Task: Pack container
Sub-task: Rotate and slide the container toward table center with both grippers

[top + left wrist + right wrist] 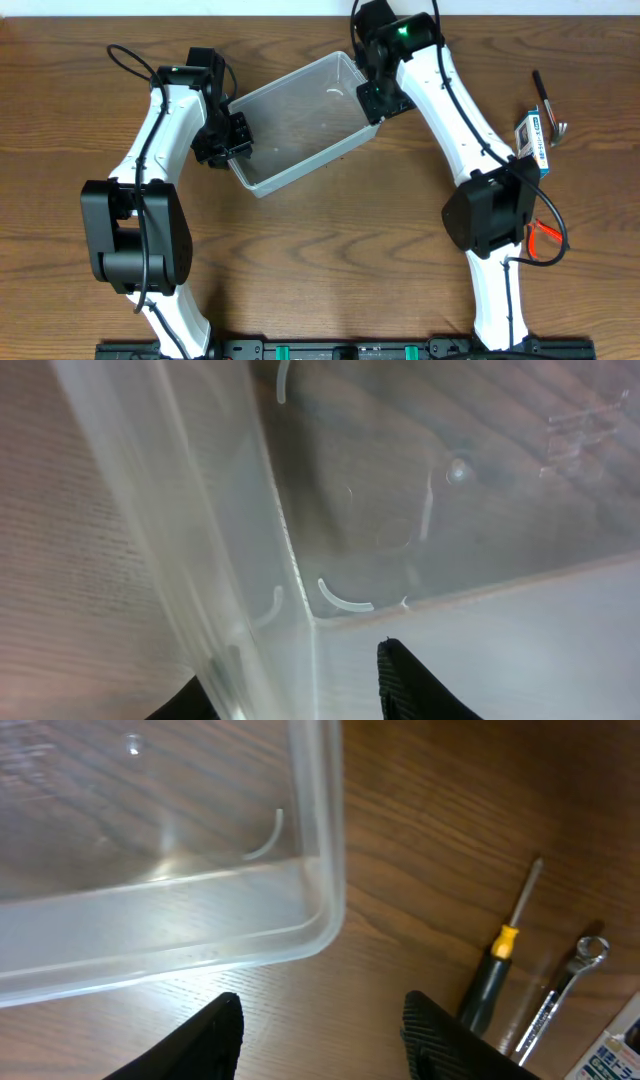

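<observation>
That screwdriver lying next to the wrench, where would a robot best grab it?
Probably the thick black handle of the screwdriver, coming straight down from above and pinching across its width. It lies flat on the table, and the handle offers far more to hold than the thin metal shaft. The wrench lies close alongside, so that side needs care.

A robotics test bench is indicated: a left arm and a right arm are mounted on a black rail at a wood-grain worktop, where a screwdriver and a spanner are laid.
</observation>
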Motion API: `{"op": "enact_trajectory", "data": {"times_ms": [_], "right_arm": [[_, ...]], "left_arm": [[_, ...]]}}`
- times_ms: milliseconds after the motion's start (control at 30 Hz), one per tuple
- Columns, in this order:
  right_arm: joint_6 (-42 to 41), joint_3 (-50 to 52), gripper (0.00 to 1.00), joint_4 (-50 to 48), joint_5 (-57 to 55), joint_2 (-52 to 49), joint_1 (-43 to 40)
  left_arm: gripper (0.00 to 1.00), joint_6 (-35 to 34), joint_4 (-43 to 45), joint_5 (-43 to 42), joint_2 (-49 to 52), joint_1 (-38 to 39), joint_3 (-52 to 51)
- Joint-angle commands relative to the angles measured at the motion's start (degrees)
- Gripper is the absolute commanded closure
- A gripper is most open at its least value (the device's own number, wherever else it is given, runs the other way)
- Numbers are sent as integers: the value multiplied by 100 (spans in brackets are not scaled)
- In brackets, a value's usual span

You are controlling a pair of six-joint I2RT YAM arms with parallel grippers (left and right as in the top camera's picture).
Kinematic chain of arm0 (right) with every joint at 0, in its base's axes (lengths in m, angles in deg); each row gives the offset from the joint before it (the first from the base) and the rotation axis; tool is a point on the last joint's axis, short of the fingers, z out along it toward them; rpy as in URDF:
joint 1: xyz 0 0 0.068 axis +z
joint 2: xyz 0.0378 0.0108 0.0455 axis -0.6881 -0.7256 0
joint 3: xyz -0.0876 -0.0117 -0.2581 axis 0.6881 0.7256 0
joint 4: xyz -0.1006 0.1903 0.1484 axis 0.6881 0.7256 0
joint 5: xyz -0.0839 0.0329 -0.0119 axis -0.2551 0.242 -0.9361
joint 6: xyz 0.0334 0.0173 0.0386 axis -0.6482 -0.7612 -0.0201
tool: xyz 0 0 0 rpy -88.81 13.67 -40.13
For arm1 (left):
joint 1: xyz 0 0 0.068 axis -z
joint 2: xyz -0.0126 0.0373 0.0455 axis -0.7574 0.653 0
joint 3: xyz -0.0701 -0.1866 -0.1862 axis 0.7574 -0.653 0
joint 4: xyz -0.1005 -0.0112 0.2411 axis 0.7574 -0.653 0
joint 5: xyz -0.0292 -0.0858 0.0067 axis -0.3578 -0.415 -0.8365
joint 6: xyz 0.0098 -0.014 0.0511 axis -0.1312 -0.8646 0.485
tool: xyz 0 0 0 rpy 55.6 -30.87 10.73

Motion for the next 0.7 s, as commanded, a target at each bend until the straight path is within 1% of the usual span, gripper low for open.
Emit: {"op": "enact_trajectory", "data": {"times_ms": [0,200,367,533,667], "right_arm": [[-90,-72,44,-13,-186,83,-262],[-22,-72,43,-144,-144,83,-586],[549,-72,43,-546,734,83,-761],[778,-72,43,-1023,911,81,-688],[994,-72,42,-1204,1014,59,-553]], "left_arm": [[64,474,-9,-68,28,0,-66],[64,791,168,-70,28,0,-66],[64,809,212,-70,28,0,-66],[64,800,212,-70,28,0,-66],[64,800,210,-70,28,0,-66]]}}
